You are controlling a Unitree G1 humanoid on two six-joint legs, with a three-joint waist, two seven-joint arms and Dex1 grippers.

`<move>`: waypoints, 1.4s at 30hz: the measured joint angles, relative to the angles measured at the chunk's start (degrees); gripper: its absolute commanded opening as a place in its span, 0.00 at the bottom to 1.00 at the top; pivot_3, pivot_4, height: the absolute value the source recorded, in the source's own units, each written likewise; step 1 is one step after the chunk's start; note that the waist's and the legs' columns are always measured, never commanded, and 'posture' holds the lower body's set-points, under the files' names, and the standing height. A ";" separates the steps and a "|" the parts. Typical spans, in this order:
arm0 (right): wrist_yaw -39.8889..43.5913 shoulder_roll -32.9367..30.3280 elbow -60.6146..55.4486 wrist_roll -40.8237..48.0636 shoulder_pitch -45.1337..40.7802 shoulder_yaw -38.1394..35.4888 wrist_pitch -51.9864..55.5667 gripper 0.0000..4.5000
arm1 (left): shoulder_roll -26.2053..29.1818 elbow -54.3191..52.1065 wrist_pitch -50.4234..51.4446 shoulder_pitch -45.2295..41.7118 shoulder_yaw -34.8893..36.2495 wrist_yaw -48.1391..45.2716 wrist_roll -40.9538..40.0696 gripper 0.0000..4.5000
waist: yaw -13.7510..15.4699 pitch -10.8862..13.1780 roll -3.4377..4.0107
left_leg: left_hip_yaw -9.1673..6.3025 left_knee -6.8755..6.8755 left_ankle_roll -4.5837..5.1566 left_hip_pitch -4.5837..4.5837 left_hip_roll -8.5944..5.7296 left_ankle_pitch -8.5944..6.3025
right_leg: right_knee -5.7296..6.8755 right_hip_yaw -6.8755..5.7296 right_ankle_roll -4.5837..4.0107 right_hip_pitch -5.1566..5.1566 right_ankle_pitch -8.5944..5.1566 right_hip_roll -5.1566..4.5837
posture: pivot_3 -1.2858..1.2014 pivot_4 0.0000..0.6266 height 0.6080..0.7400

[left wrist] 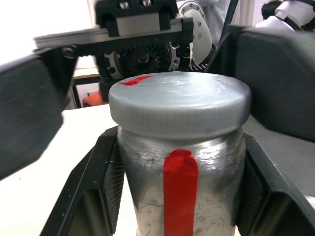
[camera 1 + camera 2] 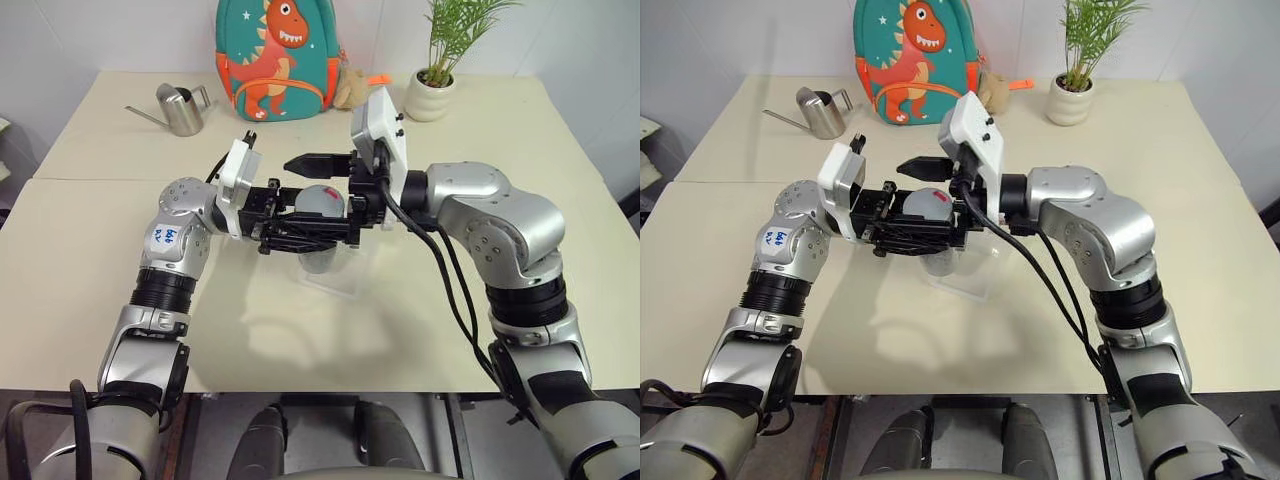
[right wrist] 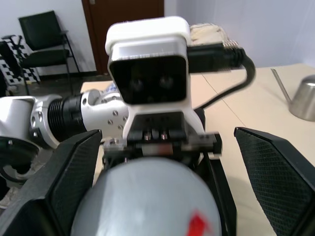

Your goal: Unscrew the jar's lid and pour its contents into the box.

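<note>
My left gripper (image 2: 322, 233) is shut on the jar (image 1: 179, 187), a small clear jar with a red stripe, and holds it upright just above the box (image 2: 335, 280), a shallow transparent tray at the table's middle. The grey lid (image 1: 179, 105) with a red mark sits on the jar. My right gripper (image 3: 162, 187) reaches in from the opposite side and stands open, one finger on each side of the lid (image 2: 320, 200) with a gap on only one side. The jar's wall is too cloudy to show the contents.
Along the back of the table (image 2: 120, 300) stand a steel watering can (image 2: 180, 108), a green dinosaur backpack (image 2: 275, 55) with a plush toy (image 2: 350, 88) beside it, and a white plant pot (image 2: 430, 95). A seam crosses the table at left.
</note>
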 measured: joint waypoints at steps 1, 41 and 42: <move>-0.32 -0.45 -0.57 0.21 0.19 -0.20 0.59 1.00 | 0.02 0.00 0.00 0.13 0.04 0.00 0.00 0.54 | 0.00 0.00 0.00 | 0.00 0.01 0.00 0.00 0.00 0.00 | 0.01 0.00 0.00 0.00 0.00 0.00 | 0.52 0.24 1.00; -6.64 -9.68 -11.26 9.28 4.16 -6.74 9.86 1.00 | 0.03 1.41 -0.34 0.03 0.50 0.00 0.01 0.54 | 0.03 0.00 0.00 | 0.01 0.02 0.02 0.00 0.01 -0.01 | -0.02 0.01 0.00 0.01 0.00 0.00 | 0.52 0.24 1.00; -6.66 -9.77 -11.29 9.53 4.16 -6.74 9.86 1.00 | 0.03 1.60 -0.39 0.03 0.50 0.00 0.01 0.54 | 0.04 0.00 0.00 | 0.01 0.02 0.02 0.00 0.00 -0.01 | -0.02 0.01 0.00 0.01 0.00 0.00 | 0.52 0.24 1.00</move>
